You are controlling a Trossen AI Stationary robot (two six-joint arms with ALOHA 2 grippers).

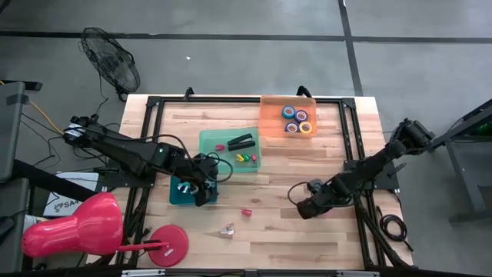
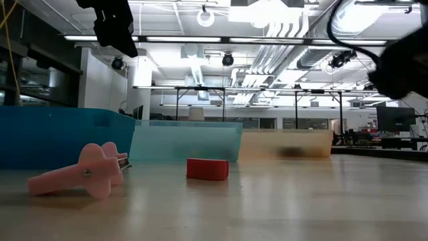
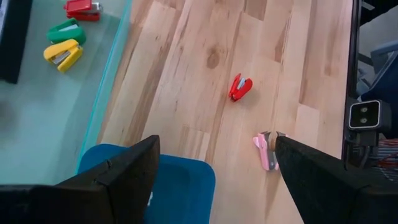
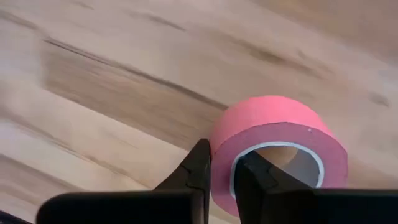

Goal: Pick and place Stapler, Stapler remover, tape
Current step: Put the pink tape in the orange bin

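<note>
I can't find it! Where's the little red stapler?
In the high view the red stapler lies on the bare table, middle front, just right of the pink remover and below the green tray.

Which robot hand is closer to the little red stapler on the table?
The left gripper is closer, hovering over the blue bin beside the red stapler. The right gripper sits farther off, pinching pink tape.

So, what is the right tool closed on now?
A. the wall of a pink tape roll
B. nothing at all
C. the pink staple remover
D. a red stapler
A: in the right wrist view the right tool has its two fingers pinched on the wall of the pink tape roll, one finger outside and one inside the ring, over the wooden table.
</note>
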